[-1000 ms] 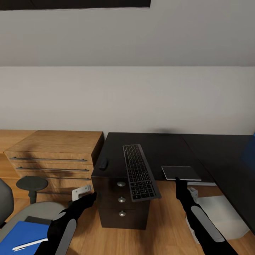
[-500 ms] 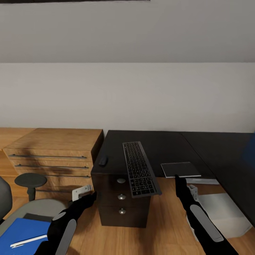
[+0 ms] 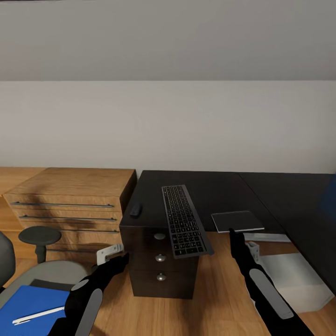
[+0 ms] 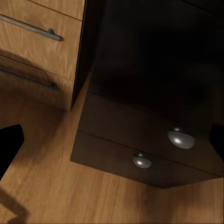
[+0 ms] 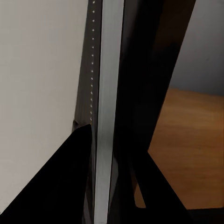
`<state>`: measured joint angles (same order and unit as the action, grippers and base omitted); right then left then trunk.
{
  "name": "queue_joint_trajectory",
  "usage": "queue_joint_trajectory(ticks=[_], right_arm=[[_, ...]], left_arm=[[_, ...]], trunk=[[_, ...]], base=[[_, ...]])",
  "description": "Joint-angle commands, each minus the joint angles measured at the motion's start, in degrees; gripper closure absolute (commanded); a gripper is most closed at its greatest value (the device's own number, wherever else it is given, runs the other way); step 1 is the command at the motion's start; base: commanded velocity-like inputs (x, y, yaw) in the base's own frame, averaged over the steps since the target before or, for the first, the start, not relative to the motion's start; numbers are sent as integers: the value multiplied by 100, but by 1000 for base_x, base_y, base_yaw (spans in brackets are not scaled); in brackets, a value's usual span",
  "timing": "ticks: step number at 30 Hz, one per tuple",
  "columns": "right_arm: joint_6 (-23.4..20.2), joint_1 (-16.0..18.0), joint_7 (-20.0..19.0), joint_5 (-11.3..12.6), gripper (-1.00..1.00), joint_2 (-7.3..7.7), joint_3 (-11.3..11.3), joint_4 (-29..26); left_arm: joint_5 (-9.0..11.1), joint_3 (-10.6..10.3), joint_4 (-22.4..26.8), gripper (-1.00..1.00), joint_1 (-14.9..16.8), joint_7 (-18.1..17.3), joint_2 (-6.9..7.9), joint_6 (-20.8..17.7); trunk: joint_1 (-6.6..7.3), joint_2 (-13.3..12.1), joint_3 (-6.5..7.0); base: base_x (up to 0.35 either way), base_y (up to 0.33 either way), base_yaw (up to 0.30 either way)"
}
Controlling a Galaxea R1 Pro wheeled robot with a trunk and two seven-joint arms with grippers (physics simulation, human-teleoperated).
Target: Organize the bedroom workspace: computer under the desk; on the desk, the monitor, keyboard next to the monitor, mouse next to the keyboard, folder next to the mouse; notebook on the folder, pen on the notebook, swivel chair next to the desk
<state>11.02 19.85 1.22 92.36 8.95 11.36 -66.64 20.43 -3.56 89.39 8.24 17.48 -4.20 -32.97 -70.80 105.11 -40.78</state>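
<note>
A keyboard (image 3: 184, 226) lies on the black desk (image 3: 214, 191), its near end hanging over the front edge above the drawer unit (image 3: 161, 268). The mouse (image 3: 136, 210) sits left of it and the dark notebook (image 3: 237, 220) right of it, at the desk's edge. The silver-grey computer (image 3: 291, 280) stands on the floor under the desk. At lower left, the blue folder (image 3: 32, 303) rests on the swivel chair (image 3: 51, 273) with the white pen (image 3: 37, 315) on it. My left gripper (image 3: 119, 259) is open before the drawers; my right gripper (image 3: 233, 238) is closed on the notebook's near edge. The monitor is out of view.
A low oak dresser (image 3: 70, 200) stands against the wall left of the desk. The chair's black armrest (image 3: 39, 234) rises in front of it. The blue back panel (image 3: 332, 200) shows at the right edge. Wood floor (image 3: 214, 298) lies between my arms.
The whole picture has shifted slightly, so the camera has moved. Both arms hold about the same pose, and nothing was taken hold of or let go.
</note>
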Motion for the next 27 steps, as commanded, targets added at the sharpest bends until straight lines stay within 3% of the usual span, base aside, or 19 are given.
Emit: queue_joint_trajectory(ticks=[1, 27], right_arm=[[52, 1, 36, 79, 100, 5, 37, 30], [58, -2, 36, -915, 100, 19, 41, 39]], left_arm=[[60, -6, 11, -100, 4, 53, -2, -18], [57, -4, 26, -100, 2, 53, 24, -17]], trunk=[[0, 2, -7], [0, 2, -7]], base=[[0, 0, 0], [0, 0, 0]])
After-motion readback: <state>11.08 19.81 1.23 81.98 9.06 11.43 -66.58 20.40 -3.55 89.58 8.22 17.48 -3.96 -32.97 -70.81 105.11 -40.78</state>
